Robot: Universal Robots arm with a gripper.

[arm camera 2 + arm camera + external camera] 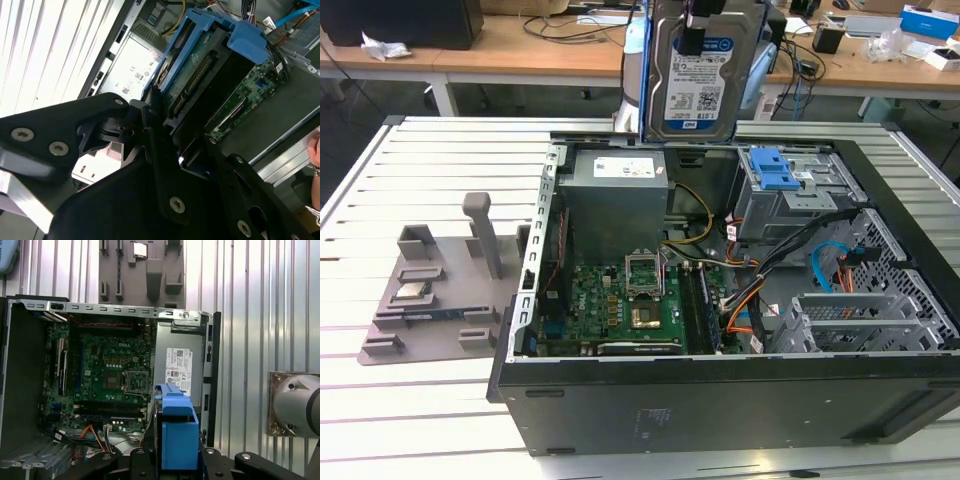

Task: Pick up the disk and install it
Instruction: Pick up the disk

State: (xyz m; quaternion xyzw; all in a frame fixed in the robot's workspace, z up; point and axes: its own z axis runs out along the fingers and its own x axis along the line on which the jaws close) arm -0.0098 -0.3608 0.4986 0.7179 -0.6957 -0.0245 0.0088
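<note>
Bright, even light; glare whitens the slatted tabletop (45, 45) beside the case (720, 400), whose interior lies in soft shade.

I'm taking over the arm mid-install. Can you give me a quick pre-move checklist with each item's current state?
1. Disk gripped by the gripper: ok.
2. Disk hangs above the case, touching nothing: ok.
3. Drive cage slot free: cannot tell.
4. Cables beside the cage out of the way: cannot tell.
5. People clear: not ok, a hand is in the second wrist view.
</note>
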